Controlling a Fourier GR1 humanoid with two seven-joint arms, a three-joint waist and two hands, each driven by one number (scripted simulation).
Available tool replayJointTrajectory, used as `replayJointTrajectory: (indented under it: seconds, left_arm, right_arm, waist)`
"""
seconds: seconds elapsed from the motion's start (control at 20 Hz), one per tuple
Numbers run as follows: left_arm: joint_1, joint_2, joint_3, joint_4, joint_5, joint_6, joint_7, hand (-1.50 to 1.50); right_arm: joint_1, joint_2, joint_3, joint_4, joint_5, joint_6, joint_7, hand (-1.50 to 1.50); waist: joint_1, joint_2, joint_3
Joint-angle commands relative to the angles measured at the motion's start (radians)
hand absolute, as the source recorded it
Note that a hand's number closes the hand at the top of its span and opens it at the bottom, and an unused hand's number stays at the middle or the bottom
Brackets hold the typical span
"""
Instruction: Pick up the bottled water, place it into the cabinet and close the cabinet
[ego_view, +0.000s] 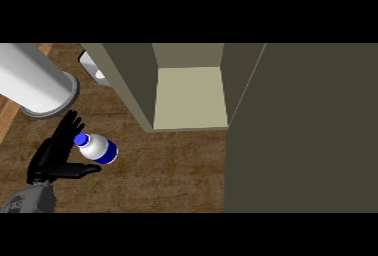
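Observation:
The bottled water (97, 148), white with a blue cap and a blue band, stands on the wooden counter at the lower left. My left hand (53, 150) is open just to its left, fingers straight and pointing up the view, thumb stretched out below the bottle. The fingers lie close beside the bottle without curling round it. The cabinet (190, 97) stands open to the upper right of the bottle, its pale shelf bare. Its dark open door (303, 130) fills the right side of the view. My right hand does not show.
A large white cylinder (33, 80) with a round base stands at the upper left, just above my left hand. A small white object (96, 67) lies behind the cabinet's left wall. Bare wooden counter (162, 170) lies between the bottle and the cabinet.

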Motion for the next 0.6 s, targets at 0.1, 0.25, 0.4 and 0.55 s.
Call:
replayJointTrajectory:
  seconds: [0.1,0.25,0.4,0.55]
  left_arm:
    - [-0.14,0.002,0.003,0.277,-0.039,-0.036,-0.145,-1.5]
    - [-0.132,-0.028,-0.017,0.385,-0.086,-0.036,-0.279,-1.5]
    - [-0.161,-0.003,-0.015,0.477,-0.107,-0.069,-0.365,-1.5]
    - [-0.106,-0.012,-0.006,0.535,-0.102,-0.119,-0.481,1.5]
  right_arm:
    - [0.072,-0.038,-0.003,-0.154,-0.01,0.007,0.012,-1.5]
    - [0.084,-0.029,0.039,-0.131,0.034,0.002,-0.019,-1.5]
    - [0.085,-0.027,0.064,-0.171,0.045,-0.019,0.004,-1.5]
    - [0.092,-0.052,0.021,-0.14,0.028,-0.002,-0.036,-1.5]
  waist:
    - [-0.002,0.002,0.0]
    - [-0.005,0.003,-0.001]
    - [-0.006,0.007,-0.002]
    - [0.0,0.005,-0.002]
